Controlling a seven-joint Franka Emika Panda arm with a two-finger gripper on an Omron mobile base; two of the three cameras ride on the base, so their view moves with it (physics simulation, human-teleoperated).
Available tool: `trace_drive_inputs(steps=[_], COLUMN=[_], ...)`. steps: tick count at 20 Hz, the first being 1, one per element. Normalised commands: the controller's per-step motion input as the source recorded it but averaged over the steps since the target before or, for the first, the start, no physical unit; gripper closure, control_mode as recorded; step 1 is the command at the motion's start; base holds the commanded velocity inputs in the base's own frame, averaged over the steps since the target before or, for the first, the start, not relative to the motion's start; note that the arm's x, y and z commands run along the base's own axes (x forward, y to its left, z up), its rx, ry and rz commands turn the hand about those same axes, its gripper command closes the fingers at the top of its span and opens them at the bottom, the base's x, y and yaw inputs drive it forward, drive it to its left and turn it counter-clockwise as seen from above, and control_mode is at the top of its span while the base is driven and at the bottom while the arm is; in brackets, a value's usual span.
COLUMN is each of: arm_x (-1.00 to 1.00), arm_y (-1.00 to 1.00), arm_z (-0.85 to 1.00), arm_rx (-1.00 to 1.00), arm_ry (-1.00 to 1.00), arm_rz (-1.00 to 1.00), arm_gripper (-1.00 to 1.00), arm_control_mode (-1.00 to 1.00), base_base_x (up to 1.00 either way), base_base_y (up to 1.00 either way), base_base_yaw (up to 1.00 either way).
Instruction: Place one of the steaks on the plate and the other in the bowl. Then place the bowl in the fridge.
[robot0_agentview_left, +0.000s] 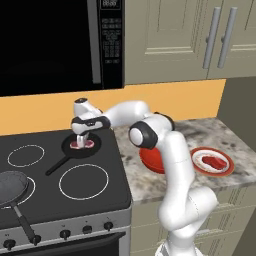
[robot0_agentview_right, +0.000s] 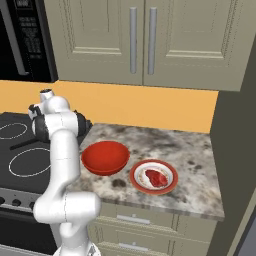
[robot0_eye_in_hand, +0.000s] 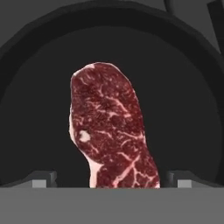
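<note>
One steak (robot0_agentview_right: 156, 178) already lies on the plate (robot0_agentview_right: 170, 185) on the table (robot0_agentview_right: 195, 150), while the hand (robot0_agentview_left: 81, 138), jaws wide and empty, hangs over the second steak (robot0_eye_in_hand: 111, 127) in the pan (robot0_agentview_left: 95, 147), with the bowl (robot0_agentview_right: 105, 157) empty and the fridge step undone.

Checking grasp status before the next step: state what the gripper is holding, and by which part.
Nothing is held. The gripper is open over the marbled steak in the small black pan, one fingertip on each side of it, not closed on it.
</note>
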Motion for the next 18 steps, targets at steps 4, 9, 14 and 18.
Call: trace_drive_inputs(steps=[4,9,14,18], arm_x=[0.0,0.1,0.18,0.0], arm_y=[0.04,0.0,0.0,0.14], arm_z=[-0.24,-0.36,-0.15,0.0], arm_rx=[0.0,0.0,0.0,0.0], arm_ry=[0.12,0.05,-0.11,0.0], arm_rz=[0.0,0.0,0.02,0.0], arm_gripper=[-1.0,-1.0,-1.0,1.0], arm_control_mode=[-1.0,-1.0,-1.0,-1.0], base_base_x=[0.0,0.0,0.0,0.0], base_base_y=[0.0,0.0,0.0,0.0], base_base_yaw=[0.0,0.0,0.0,0.0])
